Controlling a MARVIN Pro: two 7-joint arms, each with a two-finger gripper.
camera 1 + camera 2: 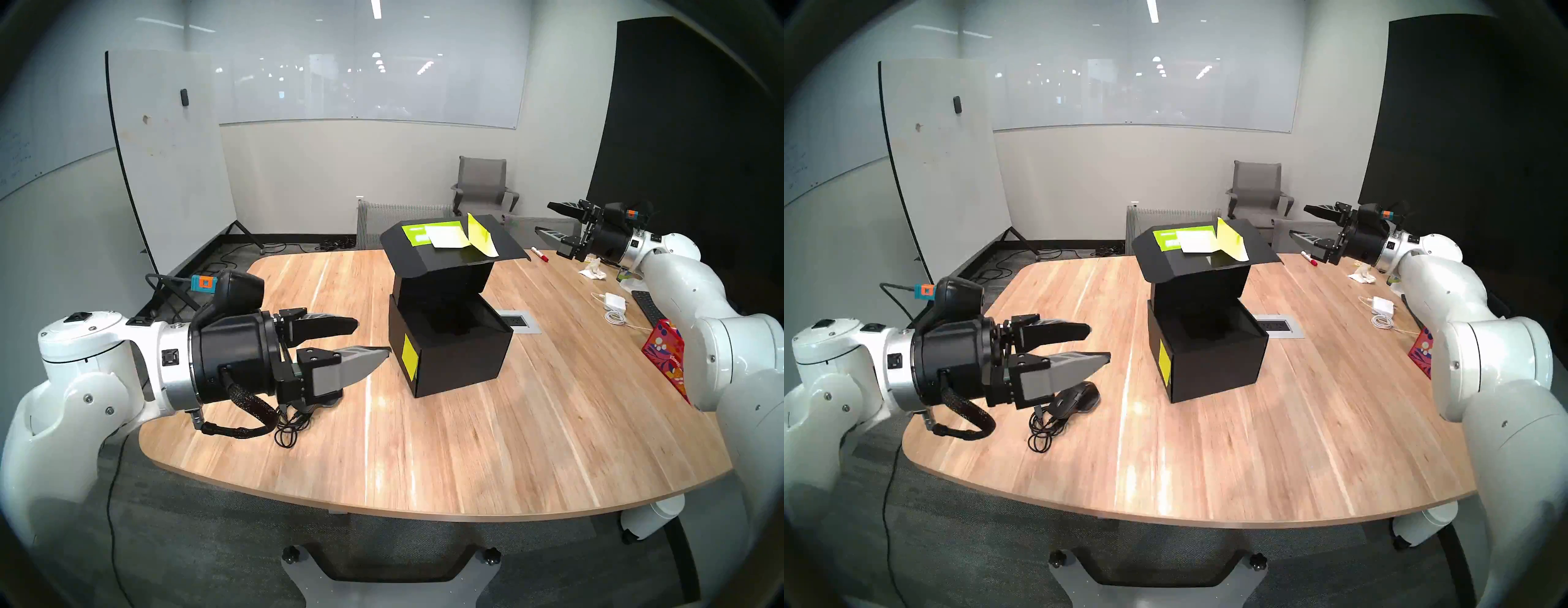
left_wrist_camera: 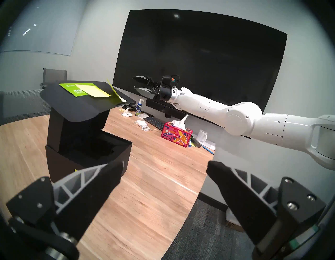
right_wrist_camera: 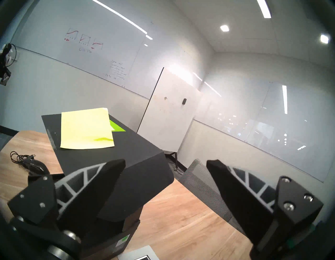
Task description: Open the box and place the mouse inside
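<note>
The black box [image 1: 462, 361] stands mid-table with its flap lid [image 1: 456, 254] swung up and back, green label and yellow sticky notes on top; its dark inside shows. The black mouse [image 1: 1076, 399] lies on the table left of the box, its coiled cable [image 1: 1040, 429] beside it. My left gripper [image 1: 1099, 343] hovers open high above the table, pointing toward the box, nothing between its fingers. Behind the box, my right gripper [image 1: 543, 218] hangs open and empty at lid height, to the right of the lid. In the right wrist view the lid [image 3: 108, 154] lies partly behind the left finger.
On the wooden table [image 1: 424, 446], along the right side, lie a red floral tissue box [image 1: 666, 356], a black keyboard [image 1: 649, 305], a white charger [image 1: 615, 299] and a red marker [image 1: 539, 254]. A power outlet [image 1: 519, 319] sits beside the box. A grey chair [image 1: 483, 187] stands behind.
</note>
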